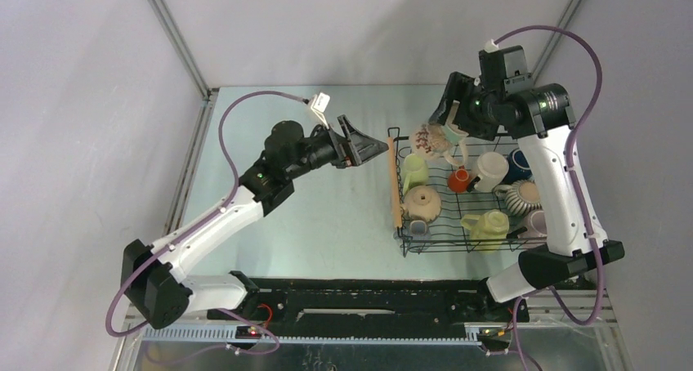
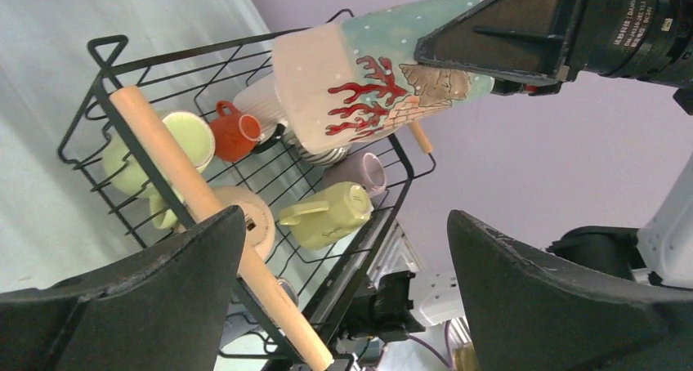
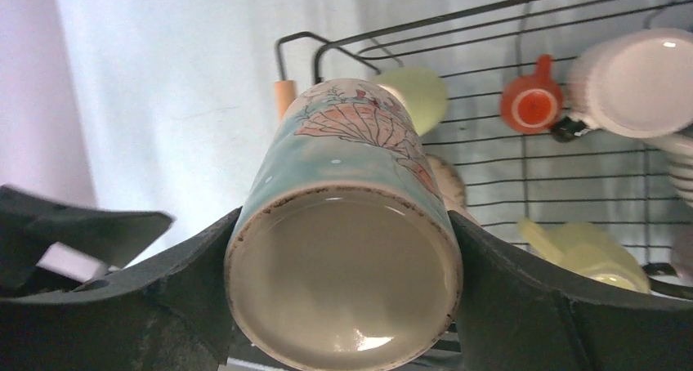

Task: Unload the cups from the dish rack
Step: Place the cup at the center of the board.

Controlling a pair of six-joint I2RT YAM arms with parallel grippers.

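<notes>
Pale green counter (image 1: 327, 216), grey walls (image 1: 327, 28). Right end effector (image 1: 448, 126) clamped on the sides of painted cup (image 1: 426, 140), cup tilted, above far left corner of dish rack (image 1: 458, 251). Other cups (image 1: 488, 224) lie inside rack. Left end effector (image 1: 365, 147) gapes wide, empty, left of rack.

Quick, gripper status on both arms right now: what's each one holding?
Left gripper: open, empty, beside the black wire dish rack.
Right gripper: shut on the tall teal-and-pink ceramic mug with red coral print, held over the rack.
</notes>
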